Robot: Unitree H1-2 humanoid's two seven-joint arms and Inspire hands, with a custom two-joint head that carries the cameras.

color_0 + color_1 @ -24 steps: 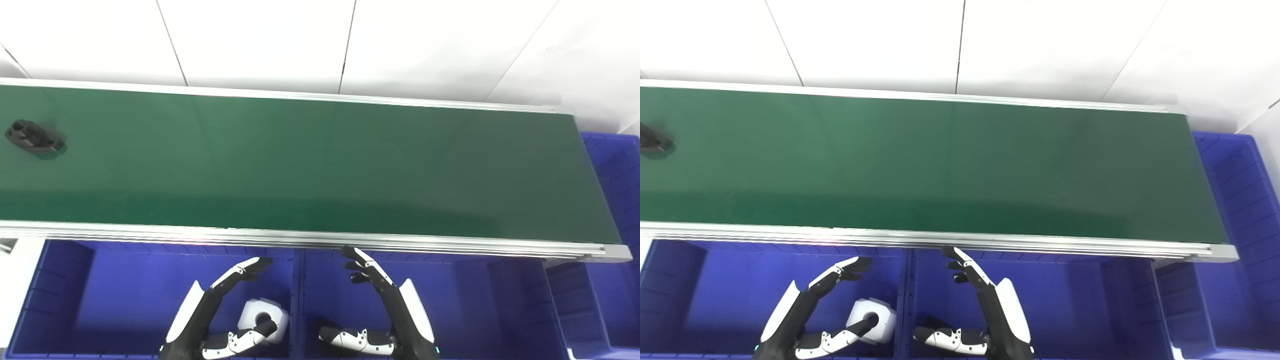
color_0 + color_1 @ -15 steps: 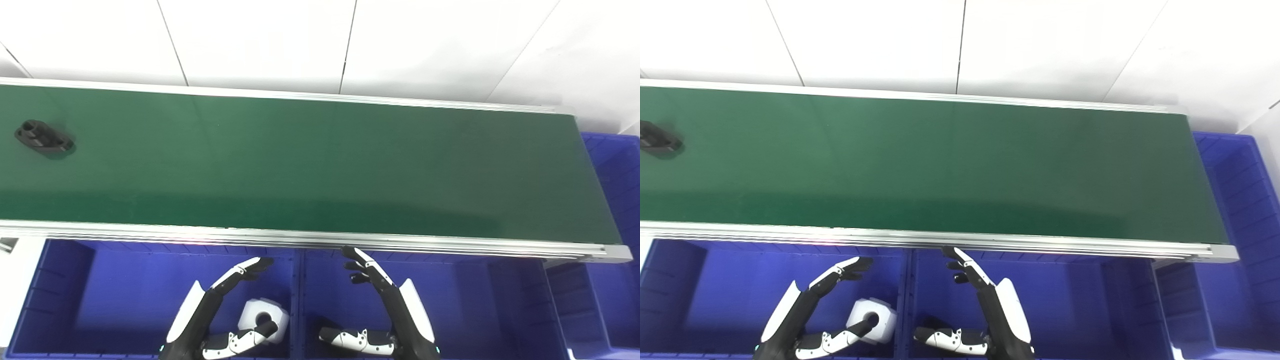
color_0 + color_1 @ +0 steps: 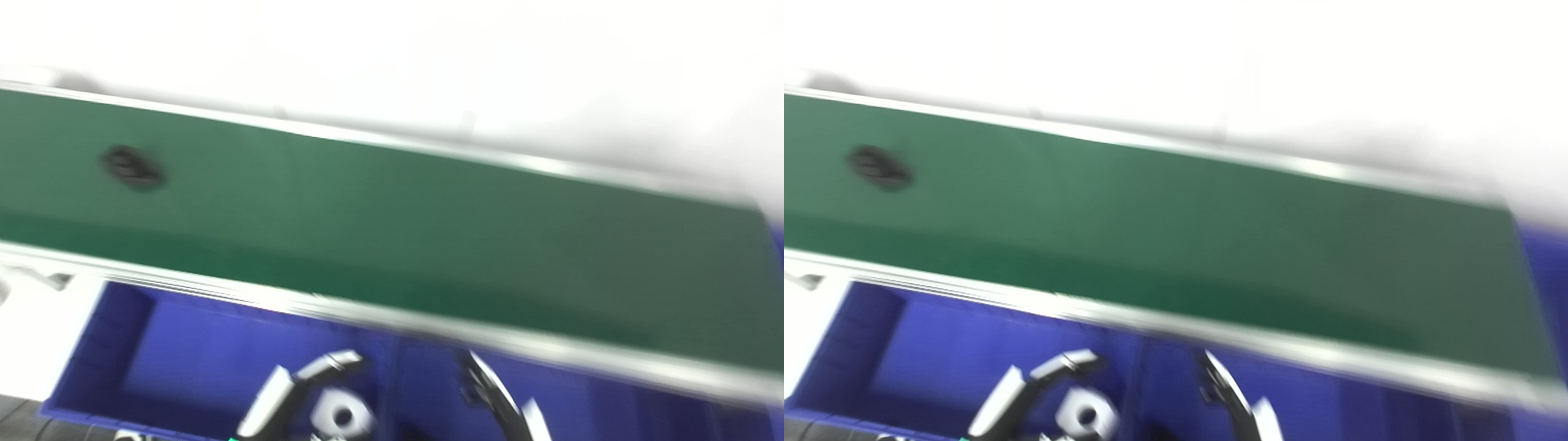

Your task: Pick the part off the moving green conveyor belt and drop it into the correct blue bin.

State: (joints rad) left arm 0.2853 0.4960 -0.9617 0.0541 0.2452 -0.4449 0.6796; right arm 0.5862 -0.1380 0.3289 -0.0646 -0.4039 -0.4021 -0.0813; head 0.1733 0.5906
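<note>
Both views were smeared by blur, so only coarse features of the robot's body could be made out. The left hand [image 3: 288, 392] showed a white shell plate over a black frame, with pale grey-white segments along the fingers [image 3: 334, 362] and dark tips. The right hand [image 3: 1234, 398] looked the same: slim black fingers edged in white, and a white cover plate lower down. A small teal-green spot showed near the left wrist. Screws, cables and markings were unreadable.
</note>
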